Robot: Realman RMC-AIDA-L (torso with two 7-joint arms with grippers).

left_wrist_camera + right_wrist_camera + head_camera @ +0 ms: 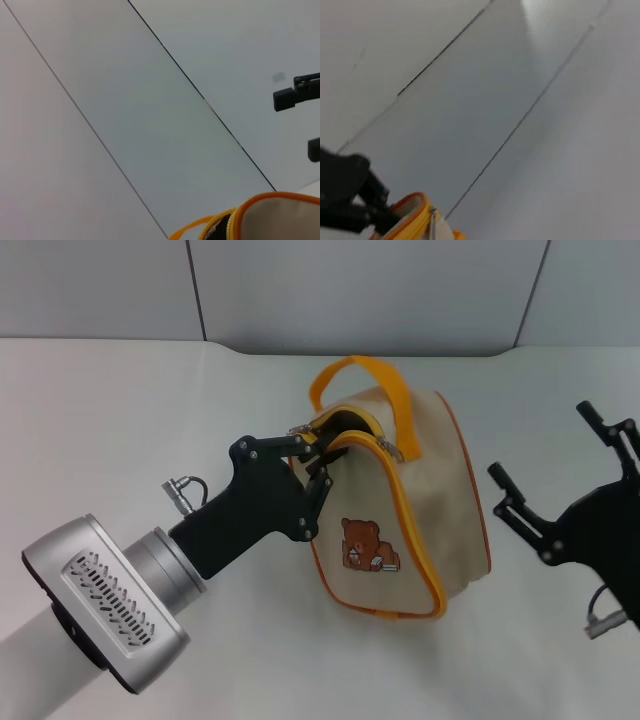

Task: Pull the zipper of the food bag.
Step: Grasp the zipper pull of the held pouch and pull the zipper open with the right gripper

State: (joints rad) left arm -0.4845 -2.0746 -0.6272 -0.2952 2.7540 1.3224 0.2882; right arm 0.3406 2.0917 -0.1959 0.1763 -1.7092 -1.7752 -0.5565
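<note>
Now our left gripper [312,455] pinches the zipper [352,440] at the bag's [420,500] open top; our right gripper [545,475] waits spread beside it.

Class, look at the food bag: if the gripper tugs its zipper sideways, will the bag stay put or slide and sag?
The food bag looks like soft canvas, so it probably sags. Nothing pins it: the right gripper stands apart, so it may slide toward the left gripper.

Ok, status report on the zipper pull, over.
Left gripper closed at the top opening of the beige canvas food bag. Orange-yellow zipper partly open, silver pull tab hanging free. Right gripper open, clear of bag. Nothing in the way.
</note>
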